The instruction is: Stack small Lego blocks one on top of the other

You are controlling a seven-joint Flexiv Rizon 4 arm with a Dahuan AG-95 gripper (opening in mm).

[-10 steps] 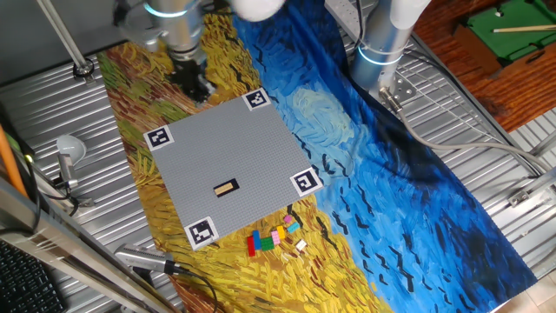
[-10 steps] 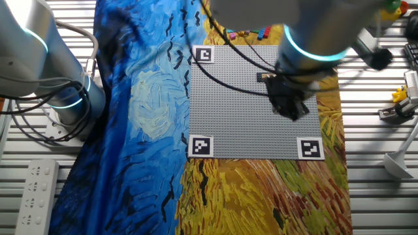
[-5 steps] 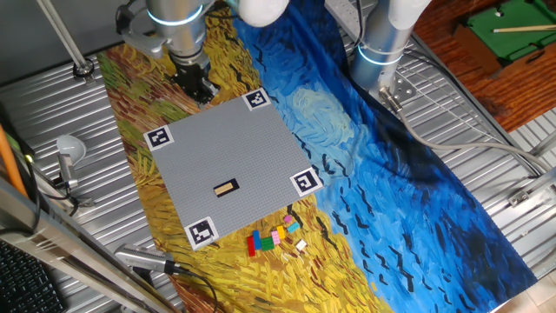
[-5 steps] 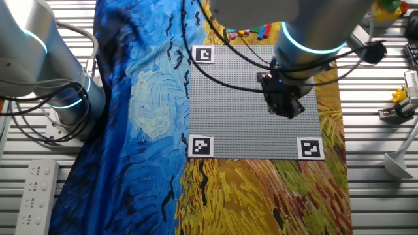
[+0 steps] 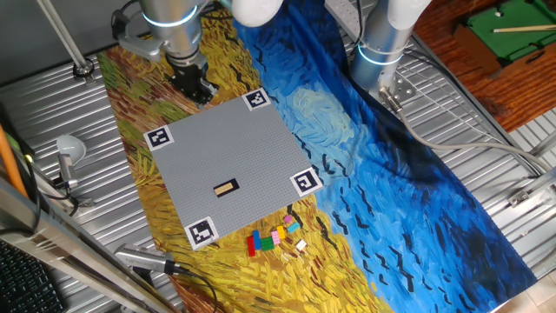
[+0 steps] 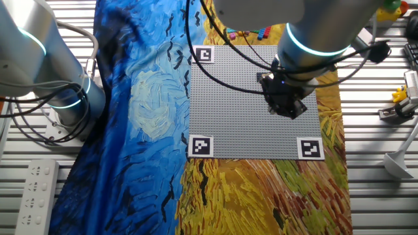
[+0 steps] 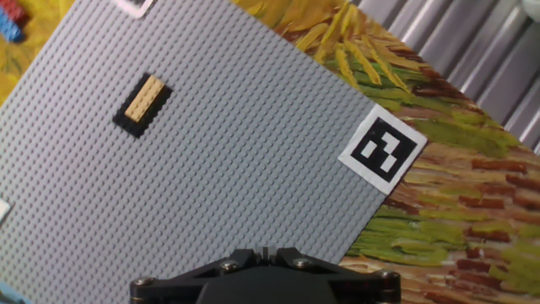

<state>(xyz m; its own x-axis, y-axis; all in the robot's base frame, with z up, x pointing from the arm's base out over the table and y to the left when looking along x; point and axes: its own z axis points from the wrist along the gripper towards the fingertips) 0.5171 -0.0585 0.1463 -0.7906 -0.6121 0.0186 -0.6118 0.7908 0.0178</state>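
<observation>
My gripper (image 5: 193,87) hovers over the far edge of the grey baseplate (image 5: 228,156) — fingers closed in the hand view. Nothing held, as far as I can see. The tan flat brick (image 7: 144,99) sits on the plate; the loose small Lego blocks (image 5: 273,237) lie just off its near edge, well apart from me. I'd cross over, descend squarely on one brick — no rushing.
</observation>
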